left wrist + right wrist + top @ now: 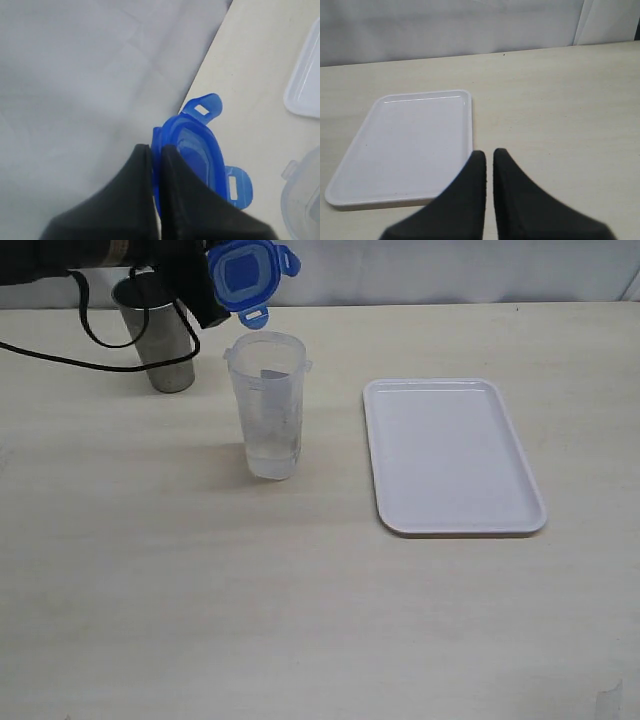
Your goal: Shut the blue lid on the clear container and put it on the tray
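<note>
We have the lid (245,275) pinched by its edge in our left gripper (156,150), fingers clenched on its rim. It is held aloft and tipped up on edge, its labelled face turned towards the exterior camera rather than downward. In that view it hangs just above the container (268,405), at about eleven o'clock from the open mouth, with its lowest flap near the rim but apart from it.

The container stands upright on the table (300,620), not yet capped. The cup (165,340) is at its ten o'clock. The tray (455,455) lies at its three o'clock, well apart, with nothing on it. Our right gripper (489,155) has its fingers pressed together on nothing and is held away from the tray, out of the exterior camera's view.

We judge that we are in the capping step, with the lid brought to the container but not seated. Next we need to swing the lid level, centre it over the mouth and lower it squarely before pressing. The container looks tall, narrow and light, so an off-centre push could tip it, and the right gripper may have to steady it. Only then does the carry towards three o'clock come.
</note>
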Motion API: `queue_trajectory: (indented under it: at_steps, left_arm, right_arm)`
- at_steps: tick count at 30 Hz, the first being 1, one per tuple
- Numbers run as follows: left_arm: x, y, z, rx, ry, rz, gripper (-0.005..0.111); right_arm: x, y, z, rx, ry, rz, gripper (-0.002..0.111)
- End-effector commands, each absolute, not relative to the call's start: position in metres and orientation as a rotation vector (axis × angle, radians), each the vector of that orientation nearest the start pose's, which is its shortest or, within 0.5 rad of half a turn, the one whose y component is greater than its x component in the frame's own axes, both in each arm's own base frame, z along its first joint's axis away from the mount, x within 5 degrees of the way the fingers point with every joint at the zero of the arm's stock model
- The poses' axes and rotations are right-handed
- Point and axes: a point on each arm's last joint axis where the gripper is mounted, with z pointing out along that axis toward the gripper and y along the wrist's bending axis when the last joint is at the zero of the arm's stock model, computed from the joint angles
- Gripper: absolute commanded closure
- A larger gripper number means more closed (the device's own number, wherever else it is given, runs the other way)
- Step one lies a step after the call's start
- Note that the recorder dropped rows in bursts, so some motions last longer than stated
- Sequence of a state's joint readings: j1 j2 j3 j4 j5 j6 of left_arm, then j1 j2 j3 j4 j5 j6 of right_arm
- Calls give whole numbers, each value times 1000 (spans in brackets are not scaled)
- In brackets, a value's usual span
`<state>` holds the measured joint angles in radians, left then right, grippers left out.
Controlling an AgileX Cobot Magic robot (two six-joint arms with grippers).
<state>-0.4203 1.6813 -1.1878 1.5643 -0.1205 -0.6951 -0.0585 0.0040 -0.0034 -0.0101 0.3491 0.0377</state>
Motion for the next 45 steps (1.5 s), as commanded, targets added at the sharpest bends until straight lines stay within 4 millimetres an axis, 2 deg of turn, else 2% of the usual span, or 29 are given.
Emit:
queue_trajectory:
  at_steps: [1, 4, 8, 17, 27, 31, 45]
  left_arm:
    - [345, -186, 292, 1333, 1439, 249, 107]
    - [340, -196, 292, 1392, 1385, 268, 107]
    - [336, -202, 292, 1383, 1404, 342, 107]
    - [321, -218, 296, 1377, 1402, 665, 107]
    - [306, -235, 297, 1401, 1374, 702, 107]
    - [299, -240, 291, 1445, 1356, 712, 107]
    - [297, -240, 284, 1451, 1392, 675, 107]
  right_arm:
    - [53, -4, 182, 90, 1828, -28, 103]
    - [53, -4, 182, 90, 1828, -28, 103]
    - [53, -4, 182, 90, 1828, -28, 103]
    - [53, -4, 182, 90, 1828, -28, 103]
    - [53, -4, 182, 90, 1828, -28, 103]
    - [53, -4, 182, 90, 1828, -28, 103]
    - [53, -4, 182, 90, 1828, -28, 103]
